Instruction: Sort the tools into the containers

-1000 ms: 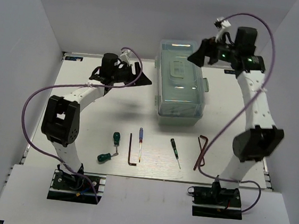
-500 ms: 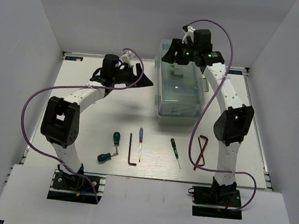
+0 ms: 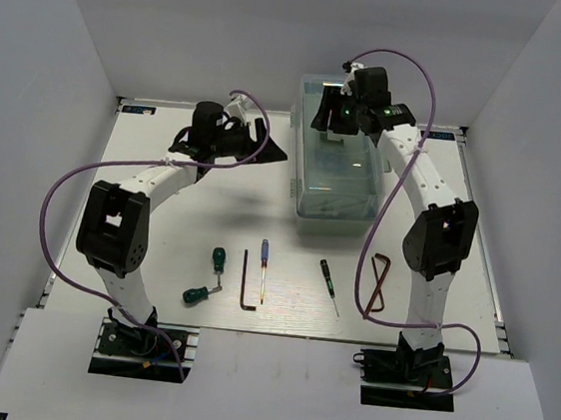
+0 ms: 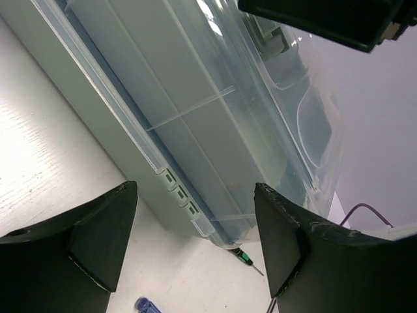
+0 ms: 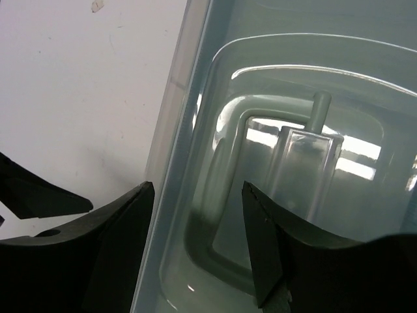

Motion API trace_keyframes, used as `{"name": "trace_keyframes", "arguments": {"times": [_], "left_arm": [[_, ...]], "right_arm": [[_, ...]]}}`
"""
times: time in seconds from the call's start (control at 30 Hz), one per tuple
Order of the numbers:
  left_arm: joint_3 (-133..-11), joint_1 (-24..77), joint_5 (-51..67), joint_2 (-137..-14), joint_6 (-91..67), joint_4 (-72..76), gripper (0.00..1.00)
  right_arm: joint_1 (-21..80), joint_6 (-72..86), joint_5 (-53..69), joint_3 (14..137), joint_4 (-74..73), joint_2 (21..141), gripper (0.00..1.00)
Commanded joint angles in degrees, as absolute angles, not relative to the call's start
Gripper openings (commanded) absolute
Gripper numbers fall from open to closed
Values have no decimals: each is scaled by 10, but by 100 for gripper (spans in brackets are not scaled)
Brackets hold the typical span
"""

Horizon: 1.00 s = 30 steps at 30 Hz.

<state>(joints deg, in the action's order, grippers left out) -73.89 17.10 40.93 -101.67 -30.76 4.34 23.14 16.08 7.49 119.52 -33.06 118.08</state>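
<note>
White table (image 3: 160, 207), evenly lit. Right gripper (image 5: 197, 195), fingers spread, has swung in from the side over the shut toolbox (image 3: 339, 181); lid handle (image 5: 290, 153) directly beneath it. Left gripper (image 4: 195, 195) spread, toolbox just ahead. All tools (image 3: 263, 271) lie well behind both grippers, unsorted. Lid opening probably next.

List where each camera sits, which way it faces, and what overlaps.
Top external: above and behind the bases, looking down on the table; left arm and right arm whole.
Left wrist: on the left arm, facing the toolbox's long side; open left claw at bottom.
Right wrist: above the toolbox lid, facing down at its handle; open right claw at bottom.
Shared: the toolbox in all three; the thin dark screwdriver in top and left wrist.
</note>
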Motion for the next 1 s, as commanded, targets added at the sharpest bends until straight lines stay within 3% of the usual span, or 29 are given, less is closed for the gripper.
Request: {"name": "trace_keyframes", "arguments": {"times": [0.0,0.17,0.3,0.5,0.97], "left_arm": [[-767,174,409,-978,-297,51,82],[-801,174,415,-984,-297,56,82],[-846,174,421,-997,-297,63,82],[-933,174,428,-1062,-309,63,82],[-1196,185,453,-1282,-424,46,82]], "right_arm": [[229,163,65,1173,-351,1150,63],[217,235,206,1136,-329,1165,65],[208,260,284,1150,-286,1171,60],[185,301,335,1181,-247,1177,54],[156,340,408,1168,-198,1174,52]]}}
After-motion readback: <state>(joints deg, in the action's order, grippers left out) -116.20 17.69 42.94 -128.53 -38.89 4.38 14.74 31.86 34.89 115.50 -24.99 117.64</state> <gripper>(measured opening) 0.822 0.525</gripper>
